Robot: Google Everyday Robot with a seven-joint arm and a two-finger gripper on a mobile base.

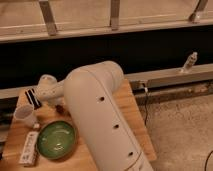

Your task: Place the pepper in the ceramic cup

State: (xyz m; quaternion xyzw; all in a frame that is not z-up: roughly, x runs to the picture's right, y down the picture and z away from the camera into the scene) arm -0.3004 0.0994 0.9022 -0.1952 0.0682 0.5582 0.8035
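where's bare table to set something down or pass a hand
Bare wood runs down the right edge of the table, beside the arm. The left is crowded: gripper over the back-left corner, ceramic cup in front of it, then green bowl and pale block, pepper close by the arm.

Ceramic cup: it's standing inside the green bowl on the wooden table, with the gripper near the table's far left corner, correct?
Not quite. The camera view shows the ceramic cup standing on the wooden table itself, beside the green bowl, not inside it. The gripper is indeed near the table's far left corner.
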